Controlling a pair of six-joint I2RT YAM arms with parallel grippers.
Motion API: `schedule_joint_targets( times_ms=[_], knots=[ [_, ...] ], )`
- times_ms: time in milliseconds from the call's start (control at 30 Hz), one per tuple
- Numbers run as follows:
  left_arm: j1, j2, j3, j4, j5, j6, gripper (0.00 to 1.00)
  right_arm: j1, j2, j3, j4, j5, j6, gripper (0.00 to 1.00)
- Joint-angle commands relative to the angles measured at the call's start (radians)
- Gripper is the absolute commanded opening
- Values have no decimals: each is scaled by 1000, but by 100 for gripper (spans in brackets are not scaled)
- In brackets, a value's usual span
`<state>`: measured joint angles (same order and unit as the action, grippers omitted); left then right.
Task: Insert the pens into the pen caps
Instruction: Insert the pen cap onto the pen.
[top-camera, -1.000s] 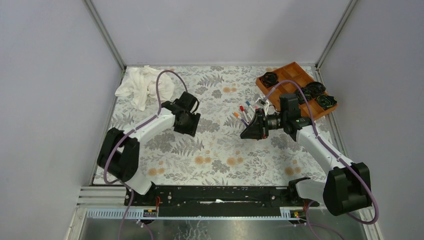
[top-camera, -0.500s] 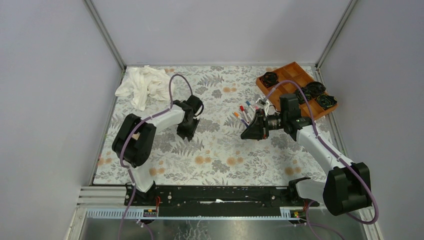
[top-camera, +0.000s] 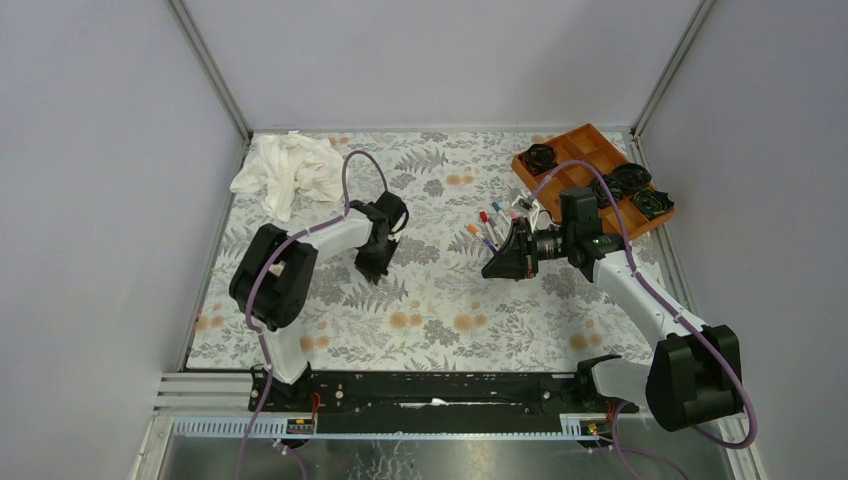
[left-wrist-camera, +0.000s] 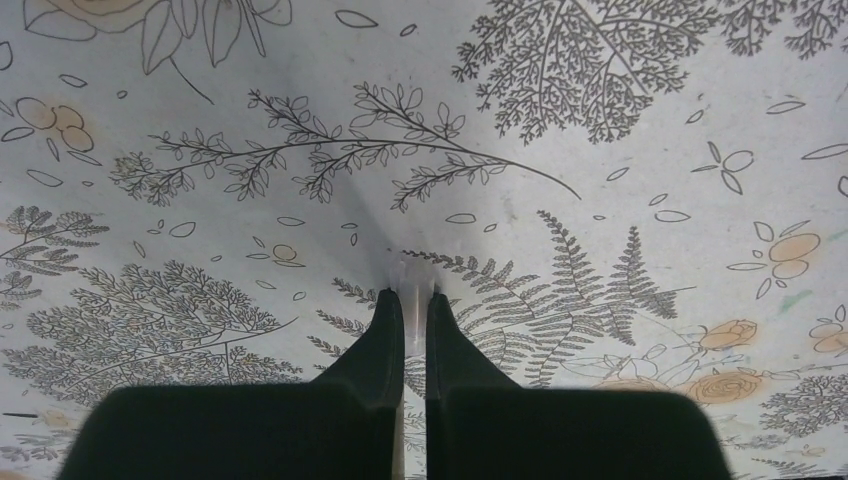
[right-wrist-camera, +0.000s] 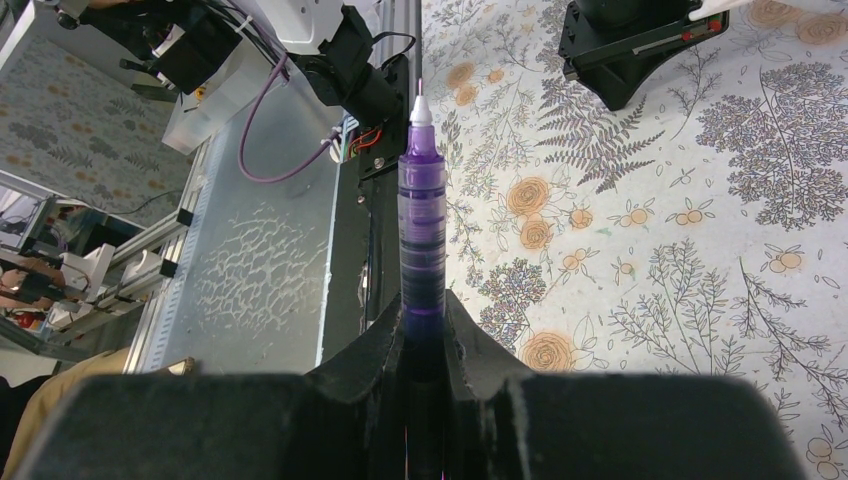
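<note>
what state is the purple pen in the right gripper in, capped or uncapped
Uncapped: the purple translucent plastic pen held in the right gripper shows its bare white pointed nib, with no cap on it.

High rear view over the whole floral tablecloth (top-camera: 440, 300); left wrist close above it, right wrist obliquely across it.

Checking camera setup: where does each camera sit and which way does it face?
Top external: above and behind the bases, looking down on the floral tablecloth; left gripper and right gripper both show.
Left wrist: on the left arm, facing down at that tablecloth; its shut black fingers show.
Right wrist: facing along the table toward the black near rail; its fingers hold an uncapped purple pen.
Shared: the tablecloth in all; the left arm in top and right wrist.
</note>
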<state>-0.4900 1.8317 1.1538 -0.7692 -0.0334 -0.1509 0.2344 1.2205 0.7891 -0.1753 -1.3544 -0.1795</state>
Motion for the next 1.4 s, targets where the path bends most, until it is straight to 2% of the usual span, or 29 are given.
schedule_joint_targets(
  times_ms=[0,133,267,367,467,567,633,833,900,1000,1367],
  knots=[
    [11,22,-23,5,17,-2,0,-6,-7,36,7,-32,-9,0],
    [12,-84,-29,60,44,-50,0,-7,-9,14,27,-33,-5,0],
    [11,-285,-89,246,215,-173,0,3,-10,-39,138,-51,60,0],
    [10,-442,-239,573,359,-356,0,33,-9,-93,291,-28,154,0],
    [5,-568,-459,1091,396,-615,0,78,-2,-128,360,18,218,0],
    [-21,-637,-662,1532,296,-839,0,120,5,-156,435,65,287,0],
    [-71,-643,-746,1741,181,-918,0,137,9,-173,492,90,342,0],
    [-270,-533,-819,2145,-152,-985,0,154,25,-181,557,131,444,0],
    [-316,-483,-821,2257,-233,-980,0,154,28,-186,575,142,472,0],
    [-341,-414,-790,2340,-258,-986,0,153,30,-191,596,142,493,0],
    [-378,-339,-727,2345,-247,-962,0,153,25,-192,664,110,565,0]
  ],
)
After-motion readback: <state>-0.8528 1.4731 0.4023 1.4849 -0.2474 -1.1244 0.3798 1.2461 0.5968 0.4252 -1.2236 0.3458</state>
